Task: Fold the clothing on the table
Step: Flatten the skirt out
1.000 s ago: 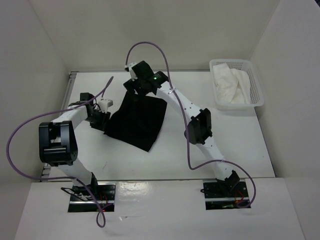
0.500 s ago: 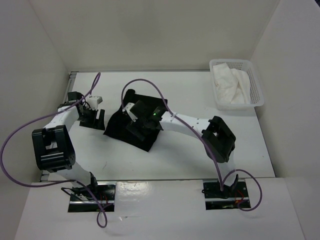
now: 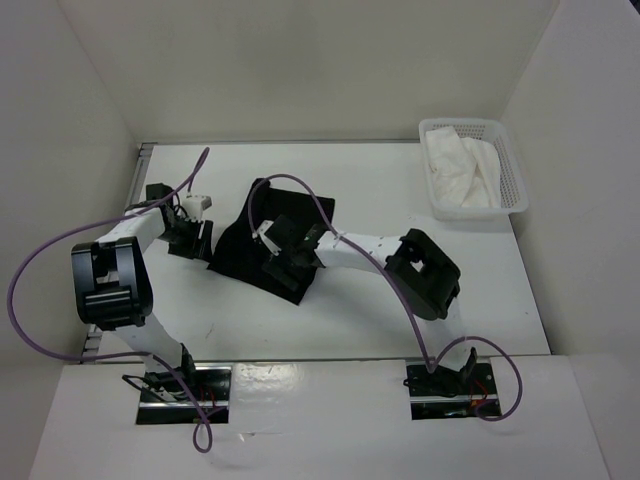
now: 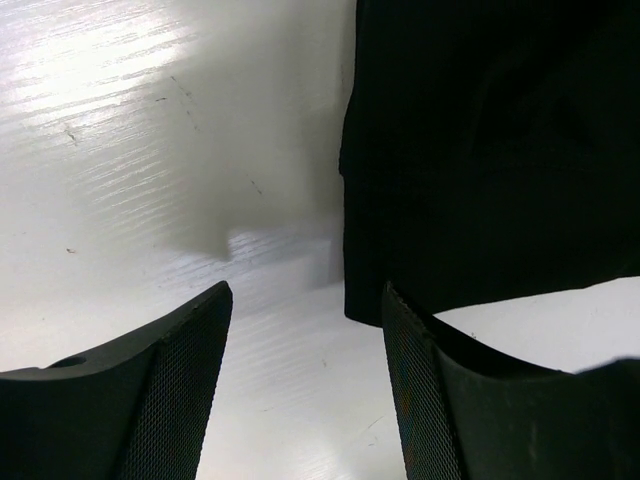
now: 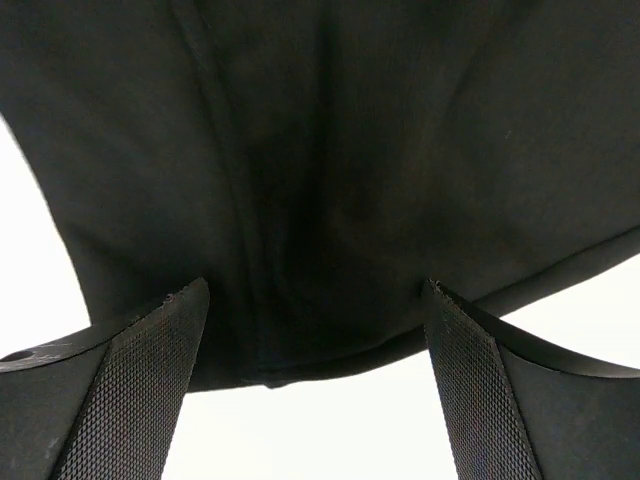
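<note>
The black clothing (image 3: 245, 245) lies folded over in the middle of the white table (image 3: 470, 290). My left gripper (image 3: 197, 238) stands open just off its left edge. In the left wrist view the cloth's corner pokes in between the fingers (image 4: 180, 380) of the left gripper (image 4: 305, 300), and the clothing (image 4: 480, 150) lies ahead to the right. My right gripper (image 3: 284, 262) hovers over the cloth's near part. Seen from the right wrist, the right gripper (image 5: 312, 288) is wide open, with the clothing (image 5: 320, 150) and its near hem between the fingers, nothing pinched.
A white mesh basket (image 3: 512, 180) holding white cloth (image 3: 460, 170) stands at the far right corner. White walls close in the table at the back and both sides. Purple cables loop over both arms.
The right arm swung from the cloth's far edge back over its near part, and the cloth lies much as before. The left gripper opened and stayed by the cloth's corner.
</note>
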Robot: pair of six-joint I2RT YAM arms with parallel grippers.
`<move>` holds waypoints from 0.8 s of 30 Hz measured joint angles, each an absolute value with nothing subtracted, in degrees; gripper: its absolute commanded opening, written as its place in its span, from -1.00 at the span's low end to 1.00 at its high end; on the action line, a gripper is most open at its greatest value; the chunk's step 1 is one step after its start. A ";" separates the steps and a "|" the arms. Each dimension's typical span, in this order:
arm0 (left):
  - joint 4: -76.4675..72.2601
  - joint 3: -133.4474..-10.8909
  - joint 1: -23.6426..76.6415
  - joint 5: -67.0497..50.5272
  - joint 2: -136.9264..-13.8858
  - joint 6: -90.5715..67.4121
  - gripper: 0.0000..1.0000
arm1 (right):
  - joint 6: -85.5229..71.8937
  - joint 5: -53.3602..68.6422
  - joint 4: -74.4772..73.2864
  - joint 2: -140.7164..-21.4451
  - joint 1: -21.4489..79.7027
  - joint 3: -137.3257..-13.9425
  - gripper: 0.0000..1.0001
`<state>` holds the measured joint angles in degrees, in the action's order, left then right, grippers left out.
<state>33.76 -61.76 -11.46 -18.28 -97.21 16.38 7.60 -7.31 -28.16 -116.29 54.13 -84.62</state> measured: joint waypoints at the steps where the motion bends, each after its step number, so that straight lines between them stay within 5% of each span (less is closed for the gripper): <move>1: 33.74 -61.76 -11.46 -18.28 -97.27 16.38 0.37 | 7.81 -7.92 -28.16 -116.68 54.13 -83.96 0.80; 24: 34.15 -63.59 -2.55 -16.05 -97.89 15.75 0.37 | 16.67 -23.83 -17.41 -115.18 48.42 -77.08 0.83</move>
